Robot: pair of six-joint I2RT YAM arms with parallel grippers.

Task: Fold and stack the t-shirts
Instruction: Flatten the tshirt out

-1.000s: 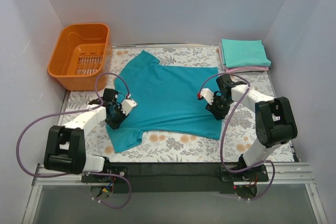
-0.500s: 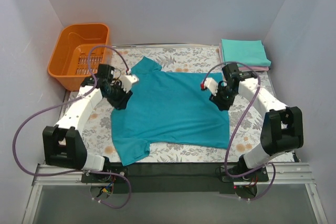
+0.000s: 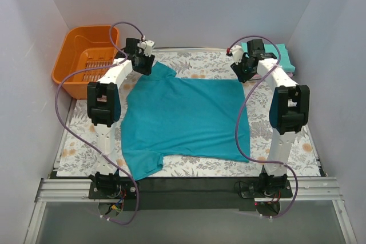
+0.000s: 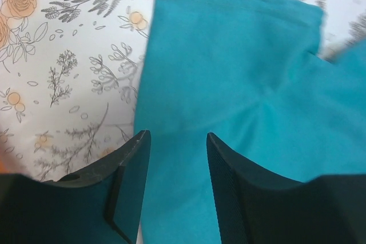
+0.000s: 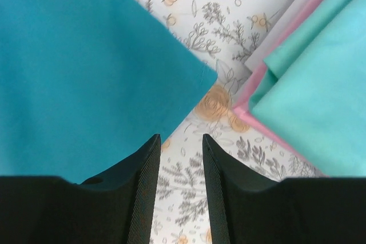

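The deep teal-blue t-shirt (image 3: pixel 183 121) lies spread flat in the middle of the table. My left gripper (image 3: pixel 143 64) is open just above its far left sleeve (image 4: pixel 229 67), jaws clear of the cloth and holding nothing. My right gripper (image 3: pixel 243 70) is open and empty over bare tablecloth, right beside the shirt's far right corner (image 5: pixel 189 78). The folded mint-teal shirt (image 5: pixel 314 84) lies on the folded pink shirt (image 5: pixel 251 92) at the back right. My right arm partly hides this stack in the top view (image 3: pixel 283 55).
The orange basket (image 3: pixel 77 88) stands at the back left, beside my left arm. The floral tablecloth (image 3: pixel 194 167) covers the table. White walls close in the back and both sides. Both arms are stretched out toward the far edge.
Both arms have reached farther toward the back. The left gripper went from the shirt's left edge to its far sleeve, the right gripper from its right edge to its far right corner.
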